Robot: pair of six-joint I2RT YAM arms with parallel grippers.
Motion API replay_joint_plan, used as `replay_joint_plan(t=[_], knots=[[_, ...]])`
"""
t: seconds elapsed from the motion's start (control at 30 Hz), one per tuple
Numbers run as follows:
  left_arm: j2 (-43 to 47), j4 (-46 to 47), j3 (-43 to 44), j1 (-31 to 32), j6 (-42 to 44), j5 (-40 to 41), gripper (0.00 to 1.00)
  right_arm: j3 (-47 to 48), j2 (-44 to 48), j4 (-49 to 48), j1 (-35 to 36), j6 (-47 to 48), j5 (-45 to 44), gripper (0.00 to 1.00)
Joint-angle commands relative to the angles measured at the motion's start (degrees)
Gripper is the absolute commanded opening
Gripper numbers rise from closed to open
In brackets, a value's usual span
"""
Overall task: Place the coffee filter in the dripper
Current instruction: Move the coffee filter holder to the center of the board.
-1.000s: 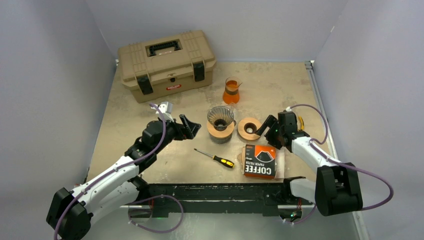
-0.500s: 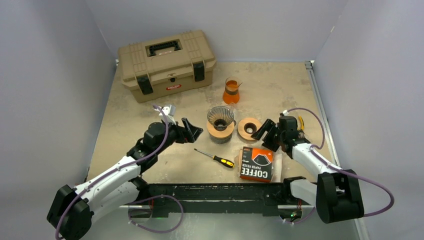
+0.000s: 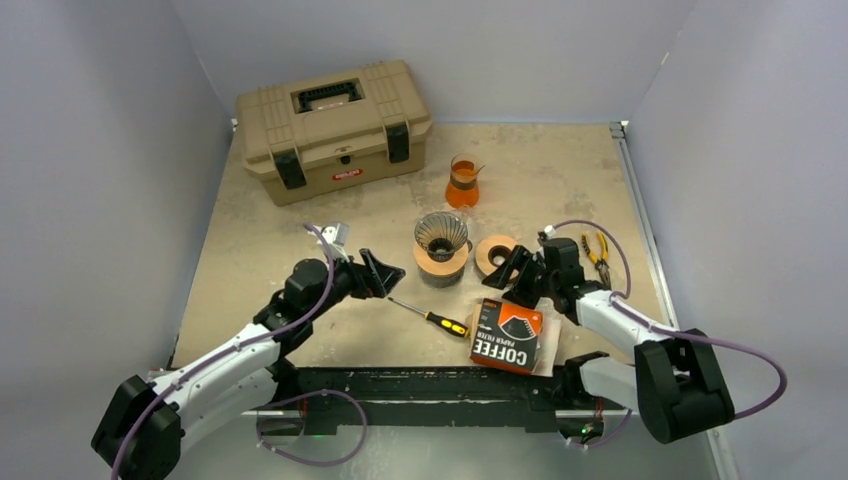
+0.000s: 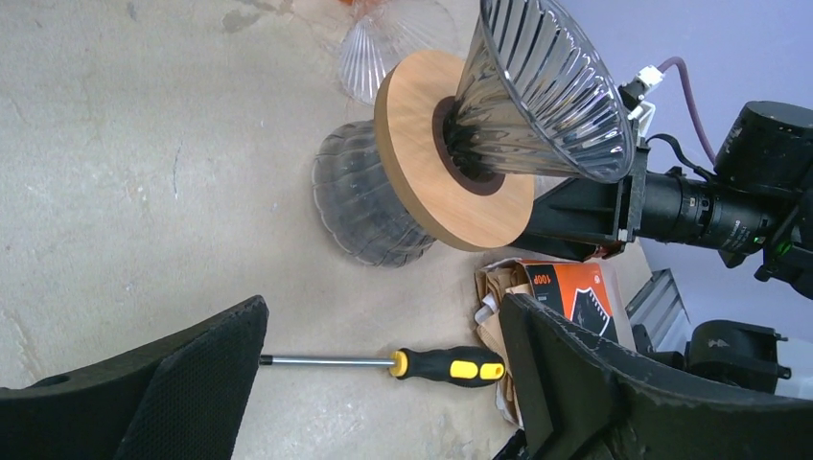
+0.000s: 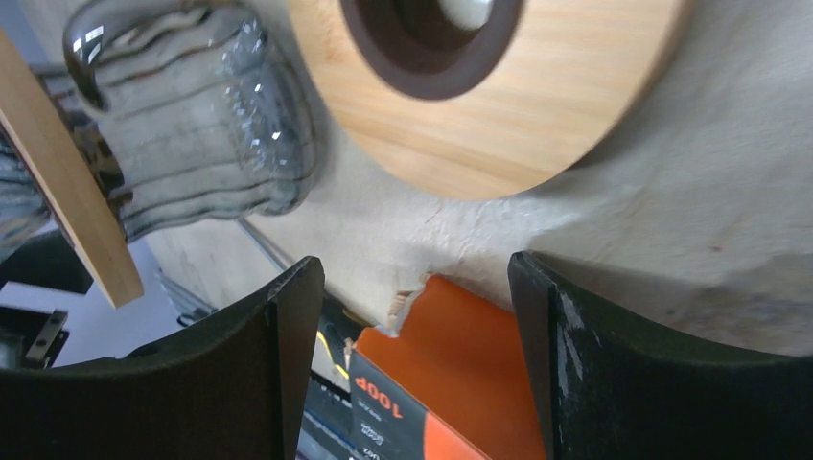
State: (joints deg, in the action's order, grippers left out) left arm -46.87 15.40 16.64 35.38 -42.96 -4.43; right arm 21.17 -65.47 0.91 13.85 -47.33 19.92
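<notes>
The coffee filter pack (image 3: 507,338), an orange and black box with brown paper filters (image 4: 499,302) poking from its open end, lies flat near the front edge. The dripper (image 3: 442,237), a ribbed glass cone in a wooden collar, stands upright on a glass base at mid-table and looks hollow. My right gripper (image 3: 508,275) hangs open just above the pack's far end (image 5: 460,383), between the pack and a loose wooden ring (image 3: 496,255). My left gripper (image 3: 388,275) is open left of the dripper (image 4: 546,86), well above the table near the screwdriver's tip, gripping nothing.
A black and yellow screwdriver (image 3: 430,316) lies between the left gripper and the pack. An orange glass carafe (image 3: 462,182) stands behind the dripper. A tan toolbox (image 3: 333,128) sits at the back left, and pliers (image 3: 598,250) lie at the right.
My right gripper has swung left and nearer, its jaws narrowing a little, and the filter pack has slid slightly left toward the front. My left gripper has crept toward the screwdriver.
</notes>
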Motion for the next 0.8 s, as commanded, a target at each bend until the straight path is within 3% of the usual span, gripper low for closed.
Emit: replay_joint_plan(t=[0.0,0.17,0.47,0.77], knots=[[-1.1,6.5,-2.5,-0.2,-2.6,-2.8,0.90,-0.3,-0.5,-3.5,3.8,-3.2,1.2,0.74],[-3.1,12.2,-6.0,-0.1,-5.6,-4.6,0.88,1.3,0.5,-1.1,4.3,-1.8,-3.9,0.77],[-5.6,15.5,-7.9,3.2,-7.0,-1.8,0.88,7.0,8.1,12.4,4.3,1.6,-20.5,0.98],[-11.1,12.8,-2.6,14.7,-2.8,9.2,0.88,6.0,10.6,21.8,4.3,-3.5,-23.3,0.99]])
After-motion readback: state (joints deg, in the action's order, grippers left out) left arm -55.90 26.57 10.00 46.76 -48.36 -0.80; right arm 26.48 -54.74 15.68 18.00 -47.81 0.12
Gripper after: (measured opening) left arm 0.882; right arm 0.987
